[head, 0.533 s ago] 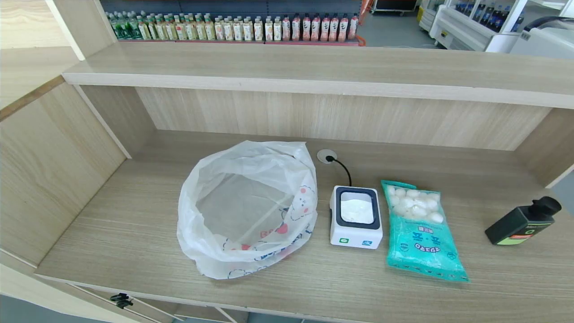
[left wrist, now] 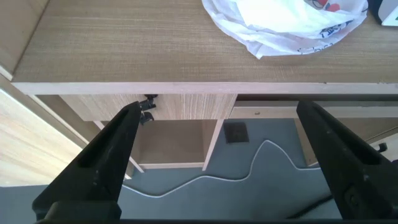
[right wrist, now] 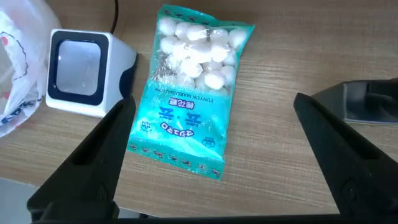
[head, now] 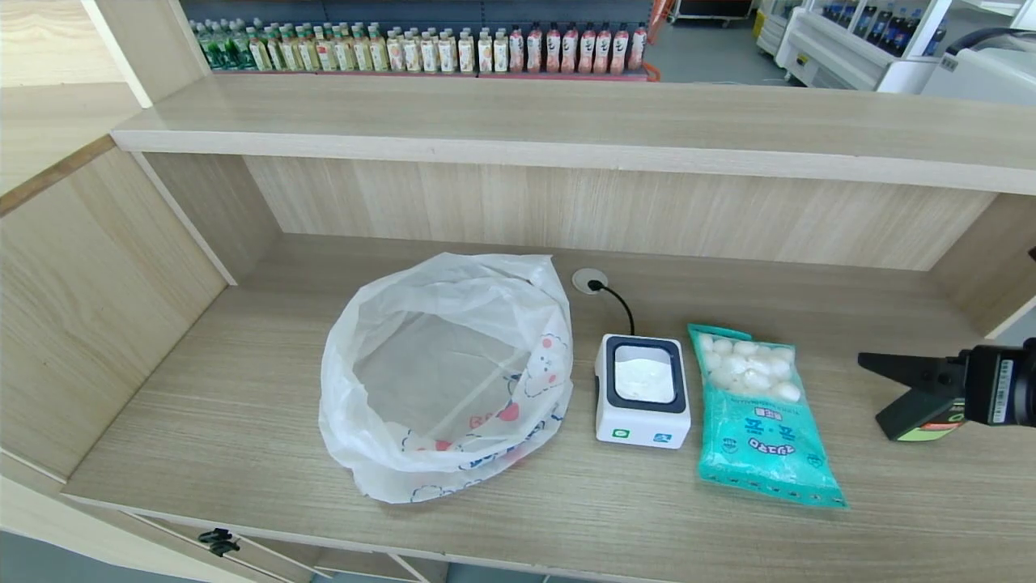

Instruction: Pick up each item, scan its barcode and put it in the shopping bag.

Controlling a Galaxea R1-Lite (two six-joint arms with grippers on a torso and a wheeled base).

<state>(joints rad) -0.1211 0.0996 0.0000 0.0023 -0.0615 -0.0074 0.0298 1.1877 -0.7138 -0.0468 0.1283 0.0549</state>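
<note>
Right claw [right wrist: 214, 106], wide open and empty, by the dark bottle [head: 910, 421], teal bag [head: 761, 417] to its left.

**Print on four things, none of it legible**

The teal packet [head: 761, 417], toward the surface's right edge, bears blue and purple characters too small to make out. The shopping bag [head: 445, 372] carries red and blue cartoon print with crumpled letters. The scanner [head: 643, 393] shows a green and a blue icon. The dark bottle [head: 910, 423] has an unreadable green label.
</note>
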